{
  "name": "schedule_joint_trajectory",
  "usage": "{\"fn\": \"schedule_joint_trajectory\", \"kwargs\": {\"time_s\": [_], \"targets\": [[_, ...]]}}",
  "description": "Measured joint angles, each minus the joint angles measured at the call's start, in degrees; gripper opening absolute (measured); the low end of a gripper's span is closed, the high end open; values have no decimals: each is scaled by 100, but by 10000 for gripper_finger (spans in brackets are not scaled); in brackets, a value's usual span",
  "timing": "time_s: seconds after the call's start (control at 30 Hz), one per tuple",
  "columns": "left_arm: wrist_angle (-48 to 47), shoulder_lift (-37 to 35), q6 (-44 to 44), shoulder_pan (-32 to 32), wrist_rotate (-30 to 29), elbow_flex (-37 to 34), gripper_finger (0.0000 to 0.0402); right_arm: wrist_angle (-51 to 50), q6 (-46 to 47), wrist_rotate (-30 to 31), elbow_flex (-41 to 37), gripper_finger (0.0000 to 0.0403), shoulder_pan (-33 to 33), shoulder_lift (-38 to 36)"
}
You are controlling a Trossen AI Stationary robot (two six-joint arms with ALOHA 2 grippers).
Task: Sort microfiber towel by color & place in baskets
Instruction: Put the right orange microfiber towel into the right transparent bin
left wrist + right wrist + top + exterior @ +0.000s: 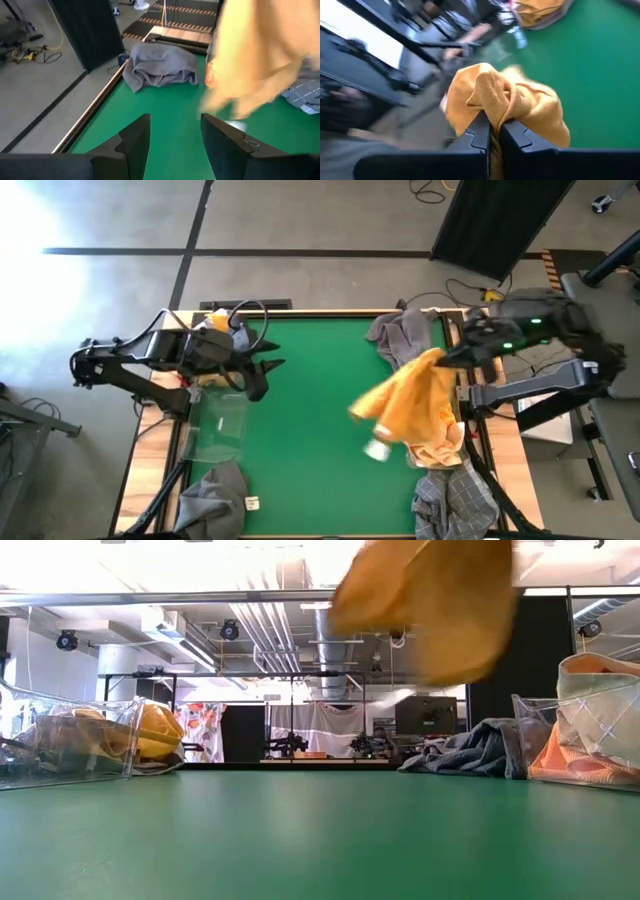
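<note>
My right hand pinches a soft orange-yellow microfiber towel tight between its fingers, the cloth hanging above the right side of the green table. My left hand waits with fingers partly open and empty, near the clear plastic rectangular basket at the table's left edge.

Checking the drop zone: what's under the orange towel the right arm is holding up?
The right gripper holds the orange towel above green table and an orange-filled basket. The towel hides most of that basket from above.
</note>
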Motion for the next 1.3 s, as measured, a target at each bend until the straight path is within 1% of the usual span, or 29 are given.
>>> {"fn": "schedule_joint_trajectory", "kwargs": {"time_s": [0.07, 0.13, 0.23, 0.37, 0.43, 0.53, 0.57, 0.63, 0.7, 0.8, 0.87, 0.97, 1.03, 1.13, 1.2, 1.3], "targets": [[158, 36, 69, 0, 37, 0, 160, -108, 317, -30, 0, 12, 0, -258], [324, 61, 95, -2, 120, 0, 160, -359, 390, 32, 0, 12, -3, -475], [552, 106, 87, -2, 366, 0, 160, -952, 286, 686, 0, 12, -7, -728], [736, 148, 45, -9, 379, 0, 160, -1478, 30, 1596, 0, 12, -7, -907], [808, 148, -35, -9, 375, 0, 160, -1502, -135, 1783, -1, 12, -9, -941], [993, 148, -132, -9, 371, 0, 160, -1484, -240, 1775, -74, 13, -9, -897], [1064, 148, -167, -9, 371, 0, 160, -1483, -239, 1718, -117, 13, -9, -876], [1217, 148, -204, -9, 363, 0, 160, -1489, -225, 1401, -239, 13, -9, -843], [1331, 148, -230, -9, 362, 0, 160, -1477, -110, 901, -406, 13, -9, -801], [1406, 148, -374, -9, 321, 0, 160, -1454, 125, -20, -672, 13, -7, -769], [1411, 148, -470, -9, 296, 0, 160, -1295, 228, -395, -847, 13, -7, -785], [1511, 175, -545, -11, 42, 0, 160, -1037, 225, -802, -1075, 13, 5, -858], [1667, 211, -570, -11, -112, 0, 160, -1057, 215, -1055, -1218, 13, 50, -873], [2017, 335, -518, -9, -195, 0, 160, -1068, 247, -1455, -1556, 13, 189, -910], [2257, 448, -443, -9, -200, 0, 160, -1080, 306, -1575, -1831, 13, 350, -934], [2574, 662, -329, -9, -181, 0, 160, -1039, 405, -1571, -2253, 13, 686, -952]]}}
